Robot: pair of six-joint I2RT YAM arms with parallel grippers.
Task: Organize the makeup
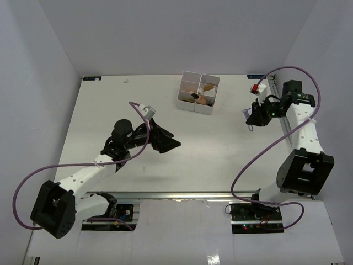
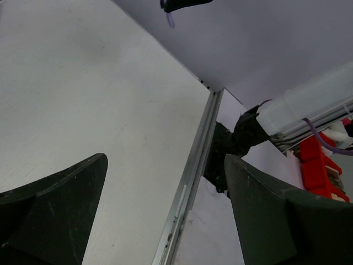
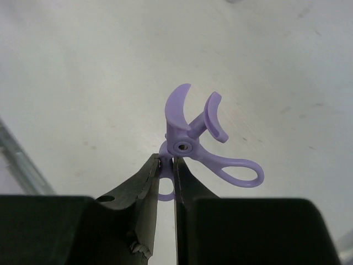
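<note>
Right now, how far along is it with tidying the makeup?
Done: a few small cosmetics already sit in the white box. In hand: the right gripper is shut on a lilac eyelash curler, off to the right of the box in the top view. Left: that curler has yet to reach a compartment. The left gripper is open and empty.

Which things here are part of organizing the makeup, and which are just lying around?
Part of the job:
- purple eyelash curler, pinched in the right tool
- cosmetics sitting in the white compartment box

Just lying about:
- red bins beyond the table edge
- small pale speck near the table's far edge
</note>
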